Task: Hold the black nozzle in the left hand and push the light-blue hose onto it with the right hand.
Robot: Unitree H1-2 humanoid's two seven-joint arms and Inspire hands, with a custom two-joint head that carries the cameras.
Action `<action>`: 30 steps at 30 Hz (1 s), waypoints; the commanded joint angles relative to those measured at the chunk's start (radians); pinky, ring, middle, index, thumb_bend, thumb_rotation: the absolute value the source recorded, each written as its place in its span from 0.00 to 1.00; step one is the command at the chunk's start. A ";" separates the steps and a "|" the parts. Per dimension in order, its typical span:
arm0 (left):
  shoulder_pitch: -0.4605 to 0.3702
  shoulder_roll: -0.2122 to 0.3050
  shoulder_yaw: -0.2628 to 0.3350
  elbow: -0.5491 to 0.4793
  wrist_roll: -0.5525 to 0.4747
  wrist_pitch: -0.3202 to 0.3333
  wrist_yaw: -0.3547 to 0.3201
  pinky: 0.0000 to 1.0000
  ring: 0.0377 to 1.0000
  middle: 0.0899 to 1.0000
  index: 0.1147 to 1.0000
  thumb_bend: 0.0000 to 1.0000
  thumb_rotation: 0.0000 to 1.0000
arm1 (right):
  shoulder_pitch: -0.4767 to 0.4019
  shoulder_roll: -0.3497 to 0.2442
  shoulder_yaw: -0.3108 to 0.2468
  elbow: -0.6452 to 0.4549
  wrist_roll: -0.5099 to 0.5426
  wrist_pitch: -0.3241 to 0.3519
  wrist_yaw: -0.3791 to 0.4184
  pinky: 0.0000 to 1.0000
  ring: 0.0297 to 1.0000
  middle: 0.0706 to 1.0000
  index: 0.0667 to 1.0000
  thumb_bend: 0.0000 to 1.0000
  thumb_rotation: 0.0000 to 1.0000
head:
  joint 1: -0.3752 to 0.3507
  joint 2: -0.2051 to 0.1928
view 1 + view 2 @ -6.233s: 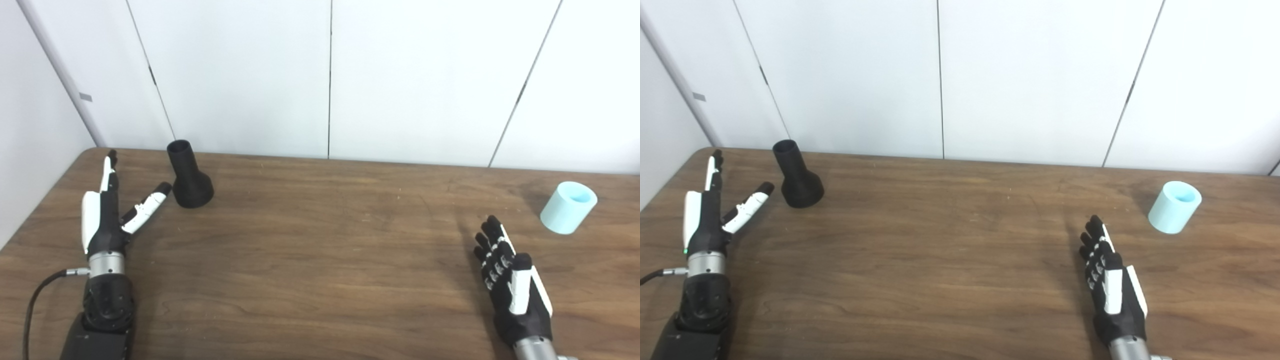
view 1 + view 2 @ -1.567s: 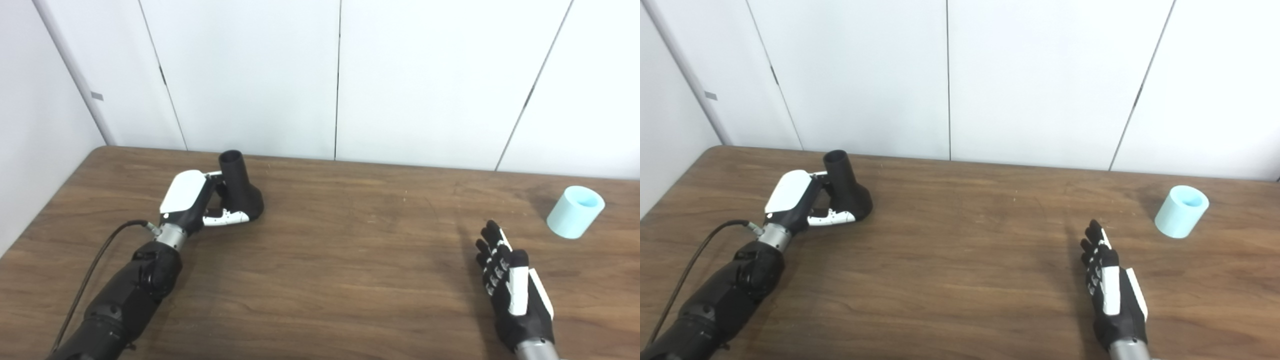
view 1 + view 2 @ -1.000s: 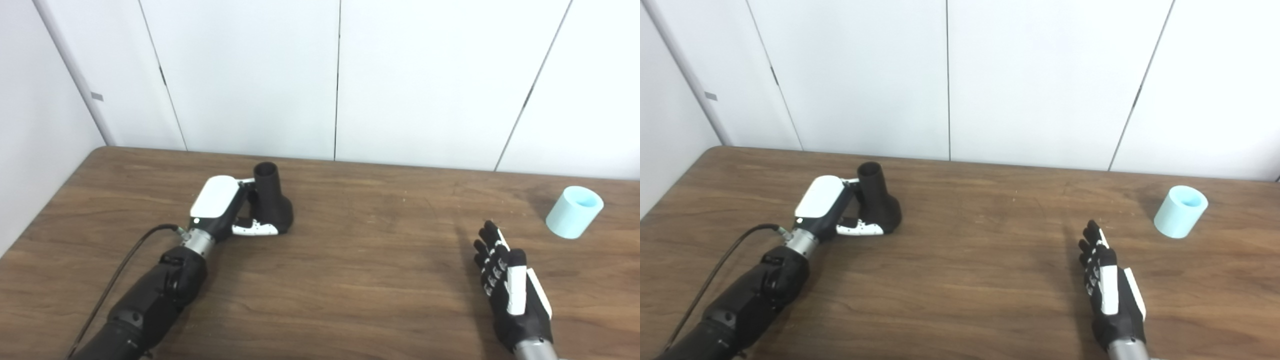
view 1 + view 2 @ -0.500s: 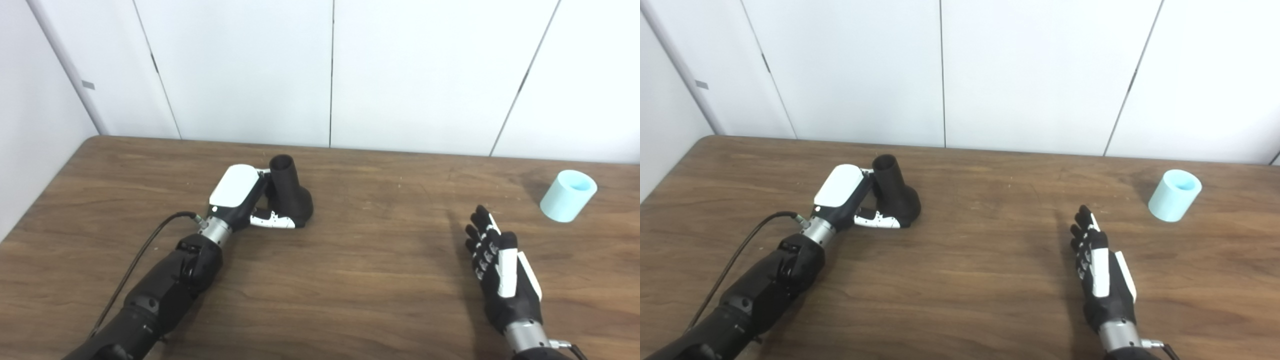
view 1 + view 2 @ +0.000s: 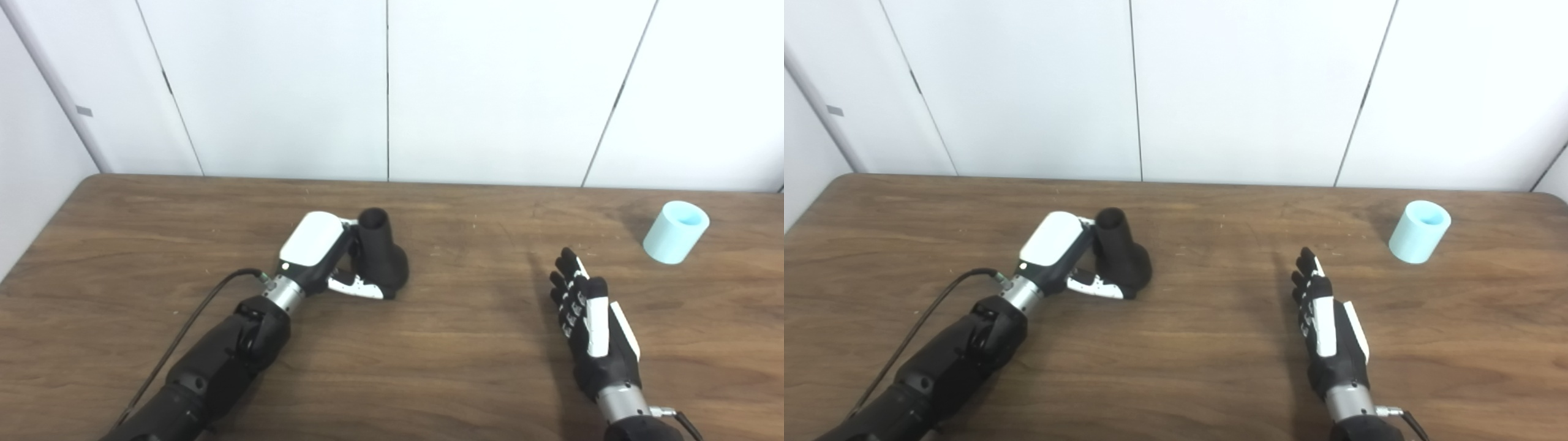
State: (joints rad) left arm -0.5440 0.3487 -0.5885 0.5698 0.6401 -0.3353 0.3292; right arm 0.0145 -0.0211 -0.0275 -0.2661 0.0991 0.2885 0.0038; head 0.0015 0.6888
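The black nozzle stands upright on the wooden table, narrow mouth up, left of the middle. My left hand is shut on it from the left, thumb along its flared base. The light-blue hose, a short open cylinder, stands at the far right near the back edge. My right hand is held open above the table with fingers stretched out, well short of the hose and to its left.
White wall panels rise right behind the table's back edge. A black cable trails from my left wrist along the forearm. The table's right end lies close beyond the hose.
My left hand has slid the nozzle rightward toward the table's middle since one second ago. The camera has also panned right. The right hand and hose have stayed where they were.
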 commanded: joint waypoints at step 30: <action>0.160 -0.118 -0.184 0.082 0.045 -0.020 -0.231 0.21 0.27 0.23 0.20 0.66 0.43 | -0.023 0.011 0.017 -0.061 -0.019 0.016 -0.003 1.00 1.00 1.00 1.00 0.71 1.00 | -0.013 0.002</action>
State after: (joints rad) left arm -0.5685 0.2613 -0.6628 0.5559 0.6586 -0.3478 0.2909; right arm 0.0141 -0.0157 -0.0126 -0.2771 0.0764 0.3060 -0.0036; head -0.0107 0.6903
